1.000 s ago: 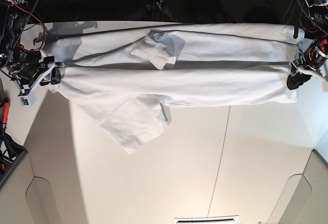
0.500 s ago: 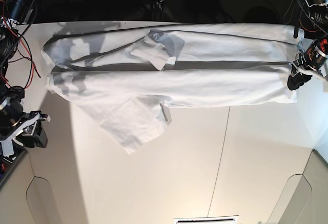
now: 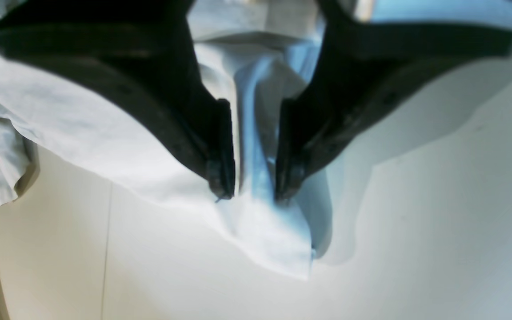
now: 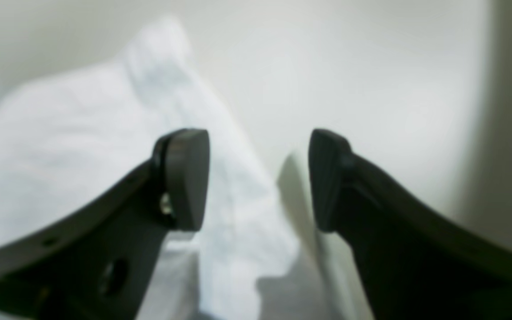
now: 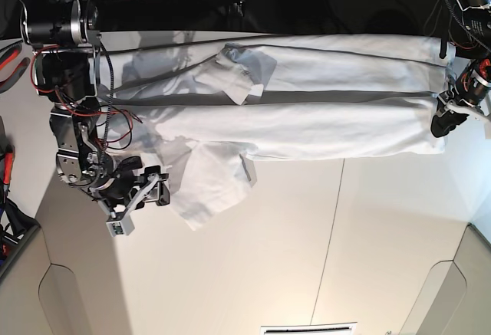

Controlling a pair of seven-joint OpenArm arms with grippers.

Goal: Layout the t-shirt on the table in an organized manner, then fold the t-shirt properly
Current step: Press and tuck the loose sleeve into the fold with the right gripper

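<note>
Shirt (image 5: 307, 97) is spread in a long band across the table's (image 5: 268, 258) far side. Its corner is pinched by the left gripper (image 3: 254, 189). The right gripper (image 4: 258, 178) is held wide, a sleeve just beside it.

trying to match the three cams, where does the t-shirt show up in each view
Base: the t-shirt stretches across the far part of the table, one sleeve hanging toward the near left.
Left wrist: its corner is pinched in the left gripper, cloth spreading left.
Right wrist: blurred white cloth at left, behind the open right gripper.
Shared landmark: the white table.
</note>
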